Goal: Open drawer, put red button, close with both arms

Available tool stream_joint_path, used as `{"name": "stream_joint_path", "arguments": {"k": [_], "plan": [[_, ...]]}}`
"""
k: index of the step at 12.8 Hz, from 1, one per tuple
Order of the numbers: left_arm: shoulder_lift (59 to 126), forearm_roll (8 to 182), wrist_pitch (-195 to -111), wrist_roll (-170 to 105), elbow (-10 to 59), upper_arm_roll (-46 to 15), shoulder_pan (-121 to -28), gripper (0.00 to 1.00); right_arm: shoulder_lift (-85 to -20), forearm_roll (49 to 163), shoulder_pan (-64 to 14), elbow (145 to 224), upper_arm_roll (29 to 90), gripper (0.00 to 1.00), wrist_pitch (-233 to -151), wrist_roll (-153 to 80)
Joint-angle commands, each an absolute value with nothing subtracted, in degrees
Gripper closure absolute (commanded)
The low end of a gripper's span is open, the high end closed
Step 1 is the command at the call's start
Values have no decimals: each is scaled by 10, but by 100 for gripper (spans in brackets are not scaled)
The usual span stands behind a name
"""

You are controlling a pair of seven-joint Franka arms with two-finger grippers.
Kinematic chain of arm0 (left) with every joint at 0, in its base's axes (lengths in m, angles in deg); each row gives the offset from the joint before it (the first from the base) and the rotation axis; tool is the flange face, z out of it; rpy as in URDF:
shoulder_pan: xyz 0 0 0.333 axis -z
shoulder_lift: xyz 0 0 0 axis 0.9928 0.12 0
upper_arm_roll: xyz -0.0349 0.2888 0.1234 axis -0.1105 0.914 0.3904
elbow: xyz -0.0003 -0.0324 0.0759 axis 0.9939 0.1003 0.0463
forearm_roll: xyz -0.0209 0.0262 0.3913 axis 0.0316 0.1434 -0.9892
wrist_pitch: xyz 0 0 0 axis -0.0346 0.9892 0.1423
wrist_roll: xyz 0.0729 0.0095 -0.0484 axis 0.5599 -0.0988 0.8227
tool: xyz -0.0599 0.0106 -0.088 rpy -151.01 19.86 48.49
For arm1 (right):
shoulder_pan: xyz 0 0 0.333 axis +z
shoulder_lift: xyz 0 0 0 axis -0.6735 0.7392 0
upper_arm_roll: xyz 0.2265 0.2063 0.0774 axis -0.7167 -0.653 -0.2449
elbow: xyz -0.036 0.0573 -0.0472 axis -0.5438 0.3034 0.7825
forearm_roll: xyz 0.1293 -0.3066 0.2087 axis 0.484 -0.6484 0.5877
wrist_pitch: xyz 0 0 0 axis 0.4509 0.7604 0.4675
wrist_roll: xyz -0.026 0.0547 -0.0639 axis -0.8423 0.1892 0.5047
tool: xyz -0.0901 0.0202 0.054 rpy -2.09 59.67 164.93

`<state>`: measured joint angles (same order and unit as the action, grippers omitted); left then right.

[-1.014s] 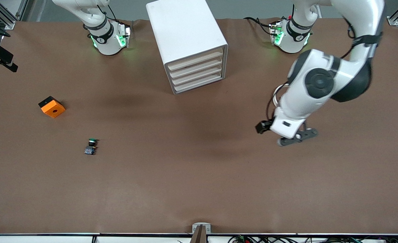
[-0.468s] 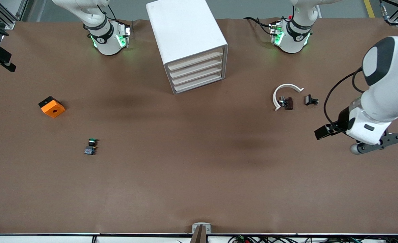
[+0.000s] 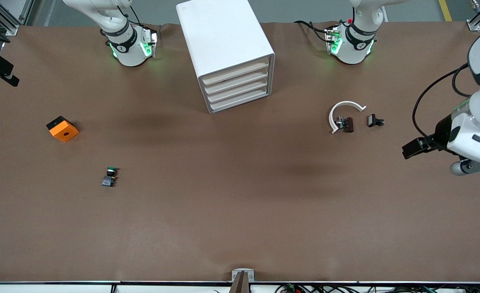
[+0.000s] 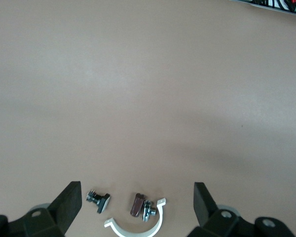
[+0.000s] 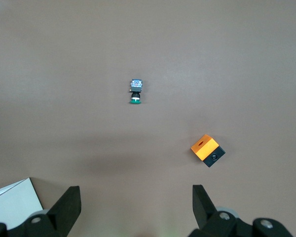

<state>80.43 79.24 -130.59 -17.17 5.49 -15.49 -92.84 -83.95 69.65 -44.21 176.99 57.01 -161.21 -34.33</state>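
Left gripper (image 4: 135, 210) and right gripper (image 5: 133, 210) — both wide open, empty, over bare table (image 3: 240, 211).

From high across the table we look down at the cabinet (image 3: 226, 53) near 12 o'clock. Our left wrist camera shares the white clip (image 3: 343, 114) (image 4: 136, 227); our right wrist camera shares the orange block (image 3: 62, 129) (image 5: 207, 150).

Bright even overhead light, soft faint shadows, sharp focus.
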Motion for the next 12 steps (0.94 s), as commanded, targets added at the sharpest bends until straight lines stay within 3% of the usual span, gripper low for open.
{"name": "stream_joint_path", "arguments": {"k": [1, 5, 9, 12], "plan": [[763, 786, -1264, -210, 62, -164, -954, 0, -851, 703, -438, 1775, 573, 0, -1612, -332], [723, 805, -1252, -334, 84, -153, -966, 0, -851, 703, -439, 1777, 573, 0, -1610, -333], [643, 844, -1252, -349, 173, -39, -867, 0, -851, 704, -439, 1779, 573, 0, -1610, -332], [597, 844, -1253, -357, 221, -7, -828, 0, -851, 704, -441, 1780, 573, 0, -1601, -332]]}}
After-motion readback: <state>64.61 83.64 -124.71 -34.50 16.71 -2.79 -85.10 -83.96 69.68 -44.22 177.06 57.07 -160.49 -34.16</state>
